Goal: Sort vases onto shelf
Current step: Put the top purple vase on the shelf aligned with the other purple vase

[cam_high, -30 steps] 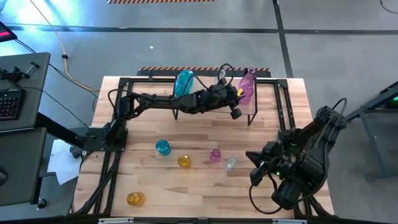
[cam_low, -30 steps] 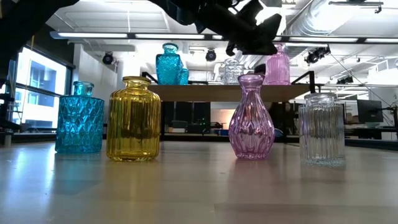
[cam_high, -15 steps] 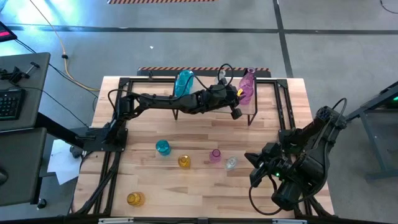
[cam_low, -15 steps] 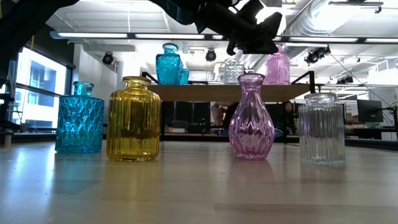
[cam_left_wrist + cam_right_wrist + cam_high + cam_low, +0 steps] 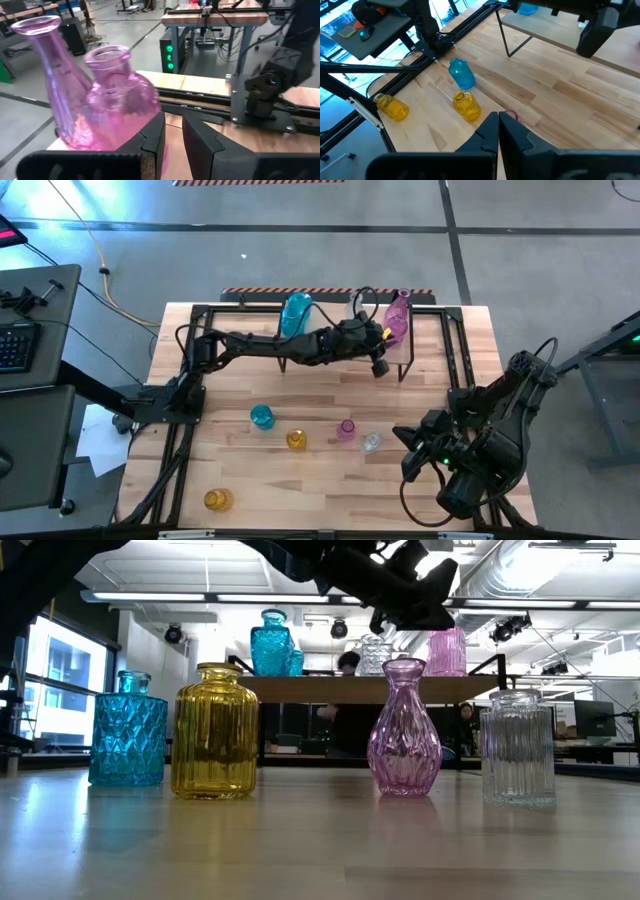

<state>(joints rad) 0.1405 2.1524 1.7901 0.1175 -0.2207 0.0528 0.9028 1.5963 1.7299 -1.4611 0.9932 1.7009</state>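
Note:
The shelf (image 5: 350, 688) stands at the table's far edge. On it are two teal vases (image 5: 296, 312), a clear one (image 5: 372, 655) and two pink vases (image 5: 75, 95). My left gripper (image 5: 173, 135) reaches over the shelf's right end, narrowly open, with nothing between its fingers. The squat pink vase (image 5: 120, 100) sits just beside one finger. On the table stand a teal vase (image 5: 261, 417), an amber one (image 5: 296, 440), a pink one (image 5: 346, 430), a clear one (image 5: 371, 443) and another amber one (image 5: 217, 500). My right gripper (image 5: 498, 125) hovers shut near the table's right edge. My left gripper has the outer side of one finger (image 5: 152, 137) right next to the squat pink vase's belly (image 5: 135, 107), coming level along the shelf top. I cannot tell whether it touches. The vase stands upright on the board beside the taller pink vase.
Black frame rails (image 5: 455, 370) run along the table's sides and far edge. The shelf's thin black legs (image 5: 405, 365) reach down to the tabletop. Bare wood lies between the shelf and the row of vases. A person shows in the room beyond the table (image 5: 340, 700).
My left gripper has shifted slightly toward the table's right and now covers the neck of the pink vase on the shelf in the low view. The vases have stayed where they were. A person has walked across the room behind the table.

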